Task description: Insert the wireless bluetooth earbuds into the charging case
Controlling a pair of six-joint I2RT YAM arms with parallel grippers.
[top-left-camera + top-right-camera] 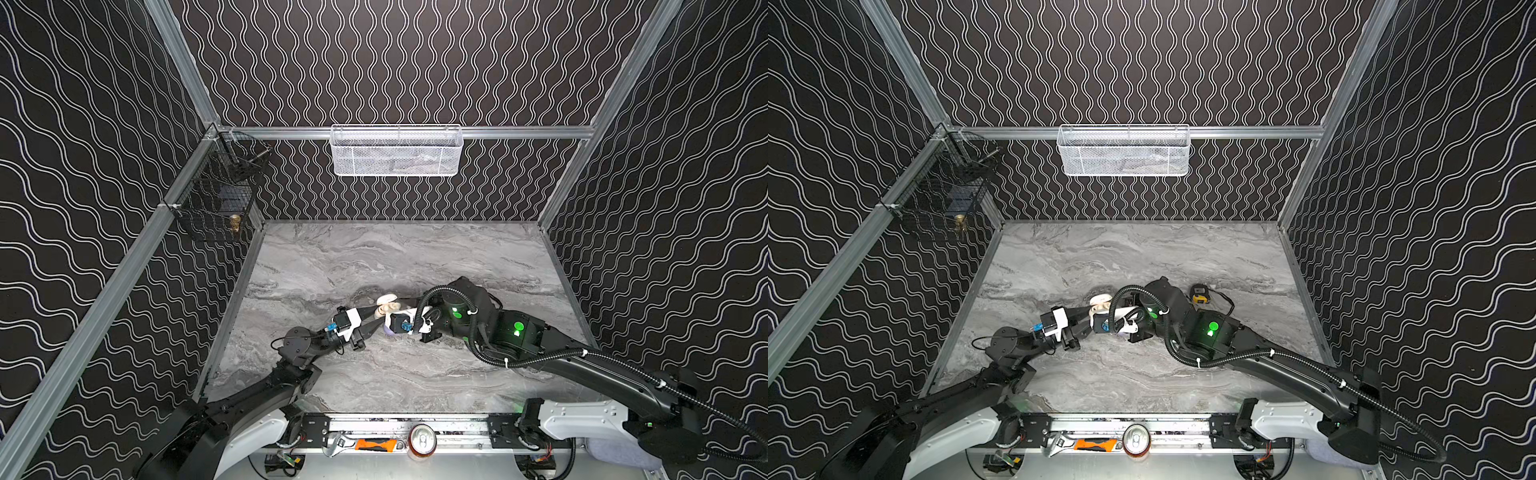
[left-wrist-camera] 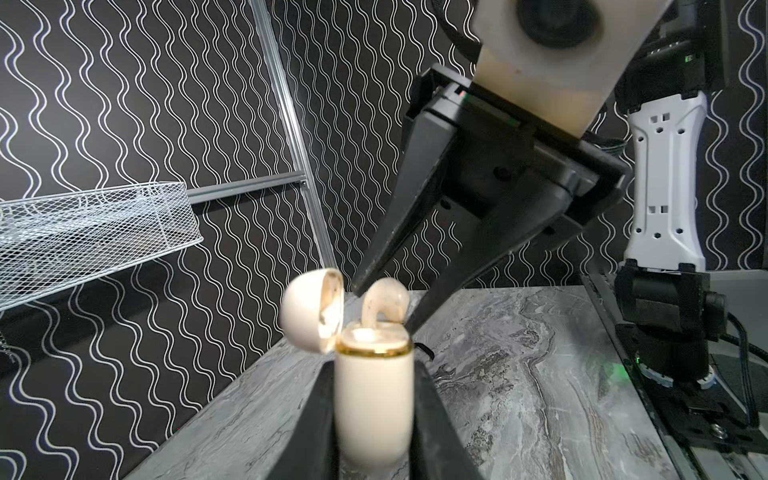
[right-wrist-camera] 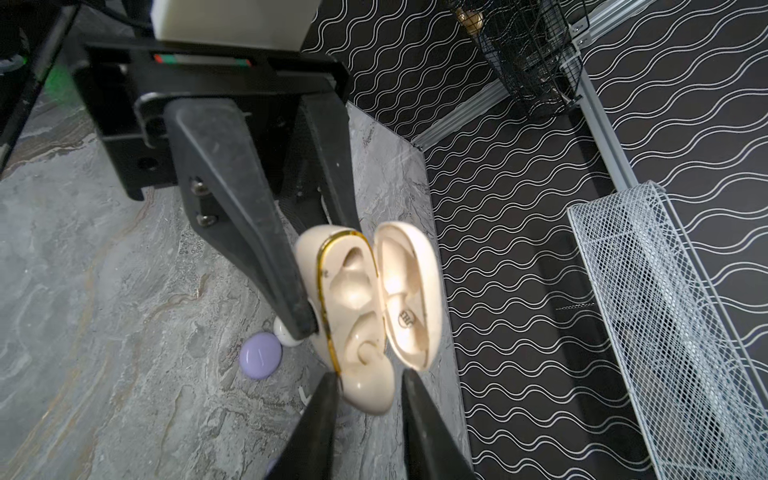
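Cream glossy case [image 2: 374, 409] (gold-rimmed, open) | left pincer [image 2: 374, 365] clamps it; right pincer [image 2: 384, 308] pinches rounded earbud [image 2: 384, 296]

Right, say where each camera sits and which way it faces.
Both top views: high over the near edge, looking down and back across the marble table; both arms show.
Left wrist: on the left arm, looking along its jaws, shut on the open cream case, toward the right jaws gripping a cream earbud.
Right wrist: on the right arm, looking past its jaws into the case; left jaws show.
Shared: both wrist views show the case and white mesh basket.
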